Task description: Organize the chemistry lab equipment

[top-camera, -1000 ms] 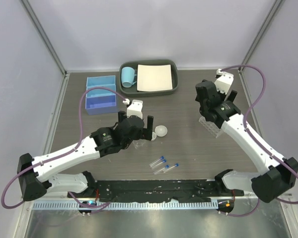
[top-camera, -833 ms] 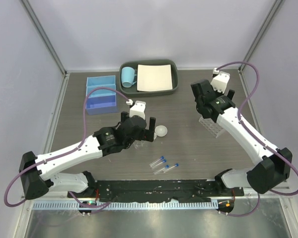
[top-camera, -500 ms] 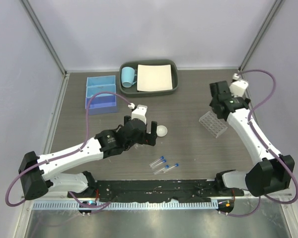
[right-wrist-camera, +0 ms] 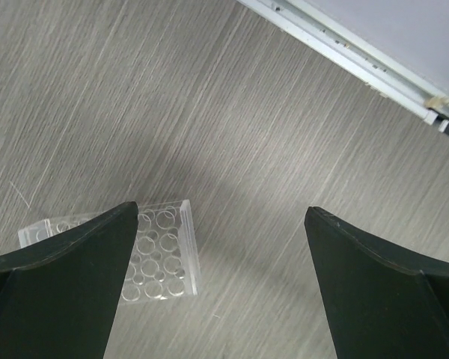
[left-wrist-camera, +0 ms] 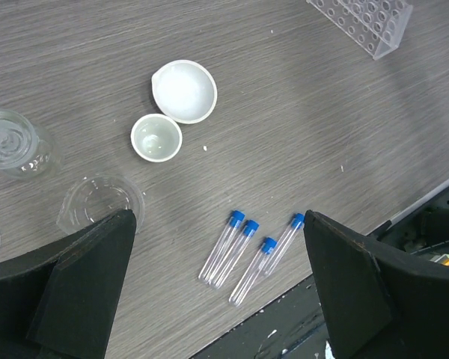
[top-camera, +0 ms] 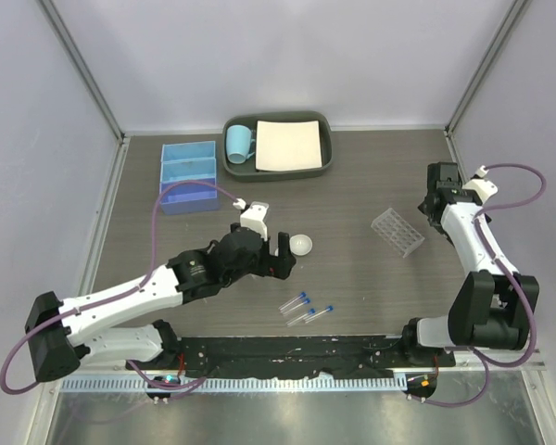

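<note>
Tubes (left-wrist-camera: 233,255) thin, clear, blue-capped, lying flat, roughly parallel.

Place: enclosed robot test cell, lab-like.
Walls: pale lilac panels (top-camera: 306,56) in a metal frame at 9, 12 and 3 o'clock.
Table: grey wood-grain table (top-camera: 352,195); white-and-black robot arms (top-camera: 130,295) bolted at 6 o'clock.
Ware: clear plastic tube rack (top-camera: 398,231), thin clear blue-capped tubes (top-camera: 305,307).

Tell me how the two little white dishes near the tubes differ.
The bigger dish is wider than the smaller dish. The bigger dish looks bright white inside; the smaller dish looks duller, greyish-green. The bigger dish's rim seems pinched into a lip; the smaller dish's looks plain. Both are round, open side up, side by side on the table.
</note>
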`<state>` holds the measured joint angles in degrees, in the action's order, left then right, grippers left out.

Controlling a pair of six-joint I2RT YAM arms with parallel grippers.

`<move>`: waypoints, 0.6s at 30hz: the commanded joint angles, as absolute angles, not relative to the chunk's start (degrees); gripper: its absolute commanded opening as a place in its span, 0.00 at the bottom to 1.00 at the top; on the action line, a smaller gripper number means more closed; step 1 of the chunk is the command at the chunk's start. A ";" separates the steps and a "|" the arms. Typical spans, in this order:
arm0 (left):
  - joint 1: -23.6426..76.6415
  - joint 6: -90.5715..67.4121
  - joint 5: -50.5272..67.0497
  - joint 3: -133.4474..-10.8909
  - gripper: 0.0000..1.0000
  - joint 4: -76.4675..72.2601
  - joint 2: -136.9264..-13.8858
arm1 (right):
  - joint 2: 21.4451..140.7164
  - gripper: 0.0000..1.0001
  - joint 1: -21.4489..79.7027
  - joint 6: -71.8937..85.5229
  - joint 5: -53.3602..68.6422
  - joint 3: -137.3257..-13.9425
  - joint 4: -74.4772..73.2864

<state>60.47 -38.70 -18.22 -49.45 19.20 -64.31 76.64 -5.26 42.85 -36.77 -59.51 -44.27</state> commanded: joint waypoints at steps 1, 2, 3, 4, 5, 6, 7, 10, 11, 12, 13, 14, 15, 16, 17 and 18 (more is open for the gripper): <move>60.38 -39.64 -17.31 -47.20 1.00 16.08 -60.30 | 79.71 1.00 -6.94 47.37 -35.51 -59.24 -39.47; 60.38 -39.73 -17.31 -46.94 1.00 16.00 -59.34 | 81.02 1.00 -7.47 47.63 -35.16 -59.41 -38.94; 60.38 -39.73 -17.31 -46.59 1.00 16.00 -58.89 | 81.82 1.00 -7.64 47.98 -34.81 -59.59 -38.15; 60.38 -39.73 -17.40 -46.23 1.00 16.00 -58.54 | 82.52 1.00 -7.82 48.08 -34.72 -59.68 -37.54; 60.38 -39.73 -17.40 -46.14 1.00 16.08 -57.84 | 84.27 1.00 -8.00 48.08 -34.63 -59.94 -37.18; 60.38 -39.73 -17.32 -46.06 1.00 16.35 -57.66 | 85.07 1.00 -8.43 48.42 -34.11 -60.20 -36.74; 60.38 -39.73 -17.31 -45.88 1.00 16.52 -57.40 | 85.86 1.00 -8.61 48.60 -33.84 -60.29 -36.39; 60.38 -39.64 -17.49 -45.79 1.00 17.14 -56.78 | 88.41 1.00 -8.79 49.39 -32.96 -60.47 -35.16; 60.38 -39.55 -17.58 -45.88 1.00 17.23 -56.60 | 88.94 1.00 -8.79 49.66 -32.52 -60.21 -34.98; 60.38 -39.46 -17.67 -45.79 1.00 17.49 -56.51 | 90.16 1.00 -8.79 49.92 -31.74 -59.94 -34.28; 60.38 -39.46 -17.75 -45.79 1.00 17.49 -56.34 | 90.70 0.99 -8.79 50.70 -31.21 -59.68 -33.93; 60.38 -39.38 -18.01 -45.79 1.00 17.58 -56.34 | 91.31 1.00 -8.79 51.06 -30.94 -58.89 -33.49; 60.38 -39.38 -18.02 -45.79 1.00 17.67 -56.16 | 91.75 0.99 -8.79 51.41 -30.42 -58.45 -32.79; 60.38 -39.20 -18.10 -45.79 1.00 17.67 -55.99 | 92.89 0.99 -8.79 52.29 -29.71 -58.01 -32.44; 60.38 -39.20 -18.11 -45.79 1.00 17.67 -55.99 | 93.25 0.99 -8.79 52.56 -29.45 -57.22 -32.17; 60.38 -39.11 -18.37 -45.79 1.00 17.93 -55.81 | 93.69 0.99 -8.79 52.99 -28.92 -56.87 -31.30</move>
